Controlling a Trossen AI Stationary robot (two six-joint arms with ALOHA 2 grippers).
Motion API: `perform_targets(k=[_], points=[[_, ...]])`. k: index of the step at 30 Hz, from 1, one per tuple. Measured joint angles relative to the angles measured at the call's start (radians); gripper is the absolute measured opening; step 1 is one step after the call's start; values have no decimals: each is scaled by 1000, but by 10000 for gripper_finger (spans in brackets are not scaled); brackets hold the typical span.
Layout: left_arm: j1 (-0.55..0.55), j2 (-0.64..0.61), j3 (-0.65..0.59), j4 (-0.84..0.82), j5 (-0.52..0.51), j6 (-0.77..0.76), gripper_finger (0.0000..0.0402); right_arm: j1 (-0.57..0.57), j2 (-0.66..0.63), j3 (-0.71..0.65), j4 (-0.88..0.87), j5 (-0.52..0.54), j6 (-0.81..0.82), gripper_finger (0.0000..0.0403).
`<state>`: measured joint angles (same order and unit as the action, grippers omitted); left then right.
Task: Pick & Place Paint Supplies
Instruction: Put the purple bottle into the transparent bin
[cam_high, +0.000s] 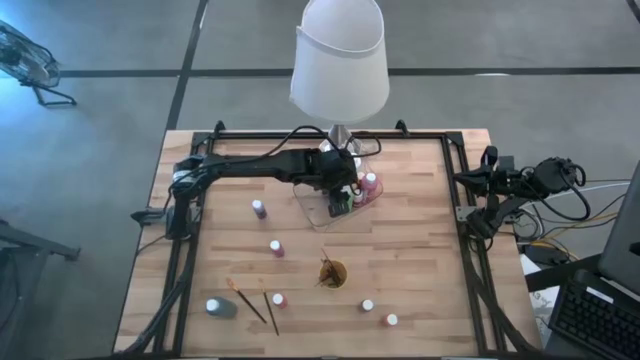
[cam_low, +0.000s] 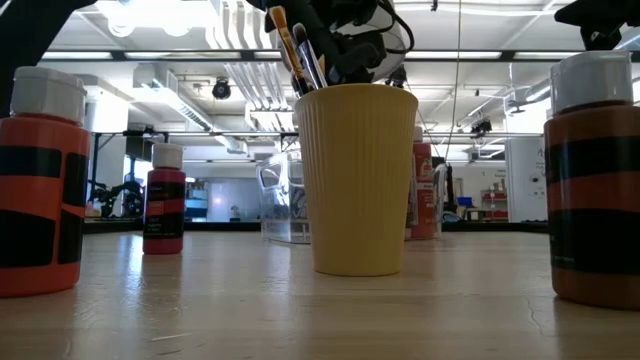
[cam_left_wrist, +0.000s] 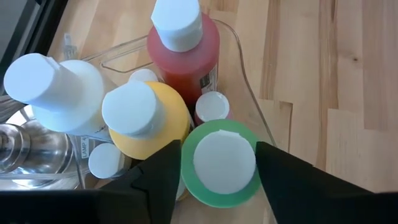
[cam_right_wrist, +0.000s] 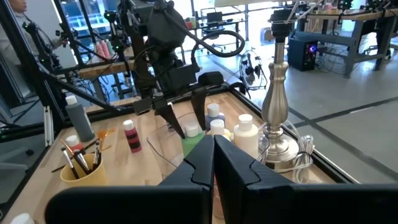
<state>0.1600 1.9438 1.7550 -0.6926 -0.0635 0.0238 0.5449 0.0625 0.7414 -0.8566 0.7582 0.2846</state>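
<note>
My left gripper (cam_left_wrist: 217, 163), fingers spread either side of the green bottle (cam_left_wrist: 222, 163) standing upright in the clear tray (cam_left_wrist: 249, 99) among other bottles, hangs directly above its cap, while my shut right gripper (cam_right_wrist: 214, 158) waits at the table's edge.
</note>
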Motion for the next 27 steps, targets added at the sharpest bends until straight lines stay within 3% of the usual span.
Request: perform_targets(k=[27], points=[[-25,-116,0,-75,-8,-31,215,0,0,0,0,0,0,8]])
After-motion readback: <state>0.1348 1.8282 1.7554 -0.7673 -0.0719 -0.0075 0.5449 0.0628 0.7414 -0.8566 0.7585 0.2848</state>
